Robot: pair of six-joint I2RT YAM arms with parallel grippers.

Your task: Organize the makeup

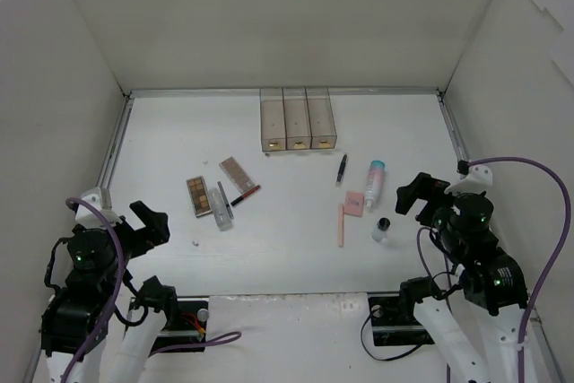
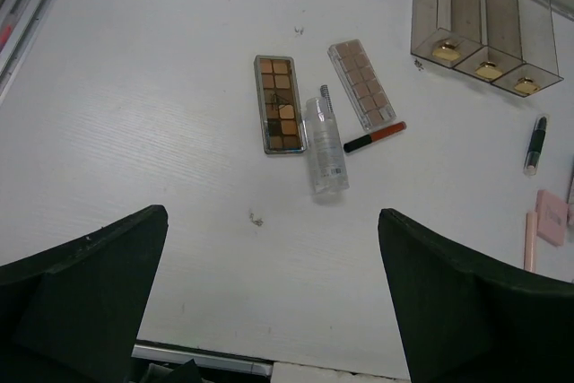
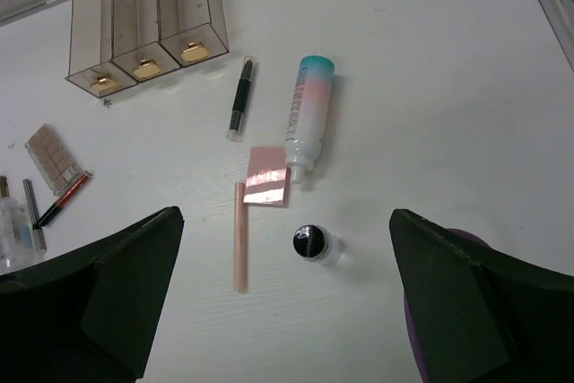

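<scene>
Two brown palettes [image 1: 199, 196] [image 1: 238, 174], a red pencil [image 1: 245, 195] and a clear tube [image 1: 222, 208] lie left of centre; the left wrist view shows them too: palettes [image 2: 278, 104] [image 2: 361, 83], pencil [image 2: 375, 137]. On the right lie a black pencil [image 3: 239, 108], white-blue bottle [image 3: 308, 114], pink pad [image 3: 268, 188] and pink stick [image 3: 239, 235], and a black-capped vial [image 3: 309, 243] stands upright. My left gripper [image 1: 148, 221] [image 2: 272, 221] is open and empty, near of the palettes. My right gripper [image 1: 417, 193] [image 3: 285, 217] is open and empty above the vial and pad.
A clear three-compartment box [image 1: 298, 119] lies at the back centre, gold knobs facing me; it also shows in both wrist views [image 2: 484, 24] [image 3: 148, 24]. White walls enclose the table [image 1: 179, 141] on three sides. A small speck [image 1: 195, 243] lies near my left gripper.
</scene>
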